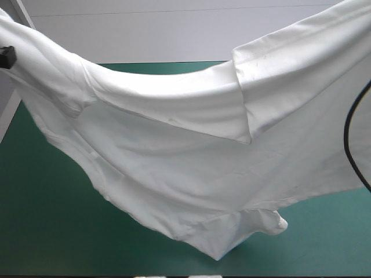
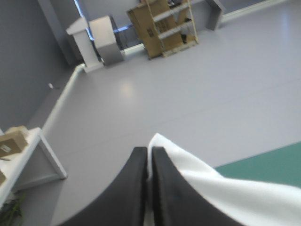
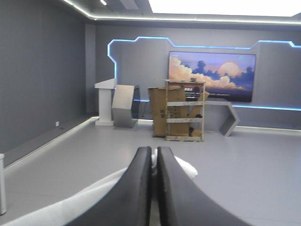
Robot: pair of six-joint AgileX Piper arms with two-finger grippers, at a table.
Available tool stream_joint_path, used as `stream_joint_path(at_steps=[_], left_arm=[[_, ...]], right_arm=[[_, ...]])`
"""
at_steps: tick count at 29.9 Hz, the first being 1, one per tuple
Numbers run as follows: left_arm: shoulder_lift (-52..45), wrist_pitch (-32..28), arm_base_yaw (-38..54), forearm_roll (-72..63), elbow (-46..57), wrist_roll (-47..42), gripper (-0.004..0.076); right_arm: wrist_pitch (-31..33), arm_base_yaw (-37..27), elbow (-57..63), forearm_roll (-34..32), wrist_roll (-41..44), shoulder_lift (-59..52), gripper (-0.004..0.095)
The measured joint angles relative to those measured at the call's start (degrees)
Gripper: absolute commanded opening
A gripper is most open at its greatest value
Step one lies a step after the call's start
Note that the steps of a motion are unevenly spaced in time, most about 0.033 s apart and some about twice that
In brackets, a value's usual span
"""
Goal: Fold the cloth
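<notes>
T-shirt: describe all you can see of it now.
The T-shirt is white, soft-looking cloth, lifted and stretched wide between both arms, sagging in the middle. A flap, perhaps a sleeve, hangs over it toward the right arm. The left pincer and right pincer are each shut on an edge. Its lowest tip hangs over the teal-green cover; contact there is unclear.

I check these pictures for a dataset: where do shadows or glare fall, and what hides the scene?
High view: the lifted T-shirt hides most of the teal-green table; shadows lie in its folds, darkest under the turned-over flap. Left wrist view: the left claw, shut on the T-shirt, stands dark against bright cloth. Right wrist view: the right claw likewise, the cloth there shaded.
</notes>
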Motion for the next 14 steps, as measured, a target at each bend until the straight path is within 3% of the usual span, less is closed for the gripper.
stream_joint_path(at_steps=[6, 14], left_arm=[[4.2, -5.3, 0.0, -3.2, 12.1, -0.1, 0.0019], [14.2, -21.2, 0.0, -5.7, 31.7, -2.6, 0.0019]], right_arm=[[1.0, 0.0, 0.0, 8.4, -3.3, 8.9, -0.0017], [0.4, 0.2, 0.3, 10.8, -6.2, 29.4, -0.0017]])
